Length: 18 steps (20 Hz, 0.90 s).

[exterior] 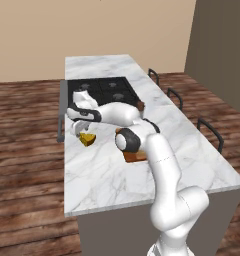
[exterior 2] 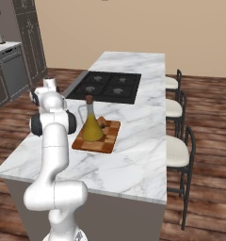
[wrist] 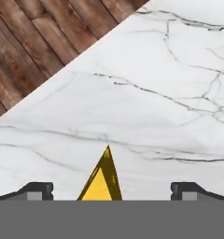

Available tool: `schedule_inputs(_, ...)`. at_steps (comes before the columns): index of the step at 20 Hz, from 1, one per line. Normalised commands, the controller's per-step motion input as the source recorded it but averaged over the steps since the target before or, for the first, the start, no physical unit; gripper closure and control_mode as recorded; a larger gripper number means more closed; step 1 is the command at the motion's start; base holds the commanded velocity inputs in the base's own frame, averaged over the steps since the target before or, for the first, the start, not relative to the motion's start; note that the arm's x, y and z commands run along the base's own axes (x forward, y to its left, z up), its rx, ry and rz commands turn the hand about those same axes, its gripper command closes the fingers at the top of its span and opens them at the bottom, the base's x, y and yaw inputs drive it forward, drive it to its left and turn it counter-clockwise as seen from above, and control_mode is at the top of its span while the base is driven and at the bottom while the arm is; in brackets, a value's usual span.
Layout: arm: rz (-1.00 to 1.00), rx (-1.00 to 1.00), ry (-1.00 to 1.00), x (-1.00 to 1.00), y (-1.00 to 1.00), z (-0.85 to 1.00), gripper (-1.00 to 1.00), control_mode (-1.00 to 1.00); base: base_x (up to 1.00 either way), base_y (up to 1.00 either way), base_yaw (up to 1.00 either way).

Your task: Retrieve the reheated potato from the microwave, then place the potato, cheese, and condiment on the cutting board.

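Marble-topped island counter [exterior: 192, 150] stands in a simulated kitchen over dark wood flooring, with a black cooktop [exterior: 109, 90] set in at its far end and stools along one long side. On the counter's middle lies the cutting board [exterior 2: 108, 141], checkered brown, and on it the condiment [exterior 2: 92, 127] bottle stands upright with a small tan lump, probably the potato [exterior 2: 101, 122], just beside it at about two o'clock in the right base view. The cheese [exterior: 88, 139], a bright yellow wedge, lies apart from the board, near the counter's edge on the side away from the stools. The white arm reaches over to that edge, and the tool [exterior: 82, 126] hangs just above the wedge with its two fingers spread wide and nothing between them. In the hand view the cheese [wrist: 101, 179] sits at six o'clock, midway between the two dark fingertips [wrist: 37, 190], its sharp point aimed toward twelve o'clock, so the wedge's length runs crosswise to the line joining the fingers. The next move is likely a straight descent to straddle the wedge's slanted flanks.
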Motion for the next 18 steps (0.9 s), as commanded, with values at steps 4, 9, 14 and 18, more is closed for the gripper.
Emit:
schedule_inputs(4, 0.00, -0.05, 0.00, 0.16, 0.00, -0.16, -1.00, -1.00, 0.00, 0.00, 0.00)
schedule_inputs(9, 0.00, -0.01, 0.00, 0.03, 0.00, -0.15, -1.00, -1.00, 0.00, 0.00, 0.00)
schedule_inputs(14, 0.00, 0.00, 0.00, 0.00, -0.03, -0.14, -1.00, -1.00, 0.00, 0.00, 0.00)
schedule_inputs(18, 0.00, 0.00, 0.00, -0.01, -0.15, -0.14, -1.00, -1.00, 0.00, 0.00, 0.00)
